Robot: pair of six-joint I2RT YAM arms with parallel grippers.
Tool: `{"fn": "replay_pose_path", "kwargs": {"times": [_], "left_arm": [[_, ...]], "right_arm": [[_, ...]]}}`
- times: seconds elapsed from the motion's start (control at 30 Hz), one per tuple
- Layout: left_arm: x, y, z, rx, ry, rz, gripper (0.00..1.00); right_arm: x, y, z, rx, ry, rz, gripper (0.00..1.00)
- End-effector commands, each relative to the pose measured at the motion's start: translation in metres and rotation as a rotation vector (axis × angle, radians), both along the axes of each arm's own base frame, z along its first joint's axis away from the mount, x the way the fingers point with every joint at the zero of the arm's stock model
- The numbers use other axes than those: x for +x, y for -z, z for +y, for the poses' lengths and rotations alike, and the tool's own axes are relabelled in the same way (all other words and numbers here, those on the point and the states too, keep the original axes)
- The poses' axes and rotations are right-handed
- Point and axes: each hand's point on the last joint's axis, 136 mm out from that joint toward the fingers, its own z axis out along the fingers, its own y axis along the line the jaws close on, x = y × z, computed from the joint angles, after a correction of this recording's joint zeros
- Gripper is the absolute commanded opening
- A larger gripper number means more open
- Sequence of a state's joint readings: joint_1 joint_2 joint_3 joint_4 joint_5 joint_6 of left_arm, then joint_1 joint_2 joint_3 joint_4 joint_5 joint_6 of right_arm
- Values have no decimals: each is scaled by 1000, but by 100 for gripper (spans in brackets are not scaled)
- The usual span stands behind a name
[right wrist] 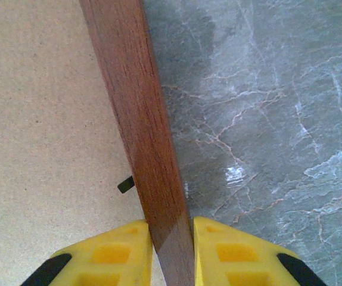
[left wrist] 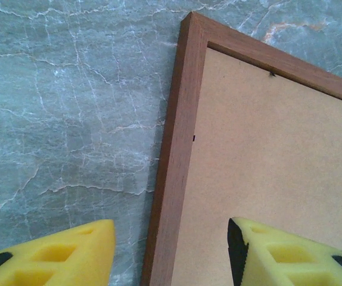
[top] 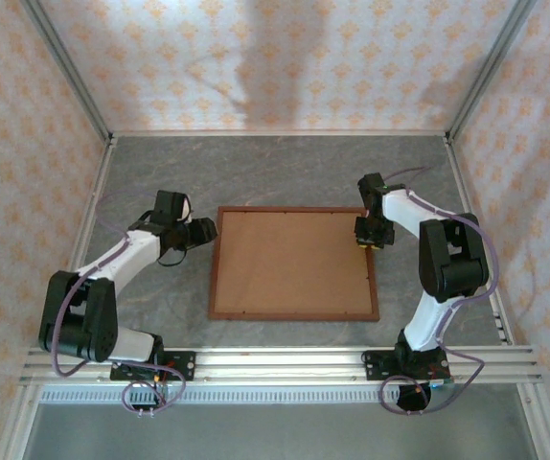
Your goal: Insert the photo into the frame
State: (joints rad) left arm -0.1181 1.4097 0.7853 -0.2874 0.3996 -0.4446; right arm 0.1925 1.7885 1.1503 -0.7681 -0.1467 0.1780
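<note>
Yellow fingers (right wrist: 120,253) of the right hand (right wrist: 172,232) sit right up at the lens, and they are pinched tight on the frame (right wrist: 141,119): one finger against each flank of the reddish-brown moulding, the wood running up between them from 6 o'clock toward 11 o'clock. At 9 o'clock of that rail lies the plain brown backing board (right wrist: 40,119), with a small dark tab (right wrist: 125,185) poking out from the moulding's inner edge. At 3 o'clock is the grey marbled bench (right wrist: 266,119). Over to the left hand (left wrist: 171,229), and it's a different story. Its fingers stand apart, straddling the frame's left rail with a clear gap on both sides, one finger over bare bench at 7 o'clock and the other over the backing board at 5 o'clock. Neither touches the wood, and the frame's far left corner sits up at 12 o'clock in that wrist view. From above, the frame lies flat in the middle of the bench, back side up, its long edges running 9 to 3 o'clock. The left hand hovers at its 10 o'clock corner, and the right hand grips the right rail near 2 o'clock. The arm bases stand at 7 and 5 o'clock on the near rail.
</note>
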Motion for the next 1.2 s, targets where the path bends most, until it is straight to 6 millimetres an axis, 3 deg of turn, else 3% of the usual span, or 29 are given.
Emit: {"fn": "replay_pose_path", "kwargs": {"times": [0.0, 0.17, 0.63, 1.17], "left_arm": [[5, 5, -2, 17, 11, 43, 50], [22, 13, -5, 20, 10, 76, 43], [38, 45, -16, 39, 45, 143, 31], [43, 62, -16, 66, 65, 167, 31]], "right_arm": [[9, -6, -5, -4, 16, -26, 22], [9, -11, -4, 5, 15, -34, 22], [7, -4, -4, 16, 21, -16, 22], [6, 0, -2, 24, 20, -2, 22]]}}
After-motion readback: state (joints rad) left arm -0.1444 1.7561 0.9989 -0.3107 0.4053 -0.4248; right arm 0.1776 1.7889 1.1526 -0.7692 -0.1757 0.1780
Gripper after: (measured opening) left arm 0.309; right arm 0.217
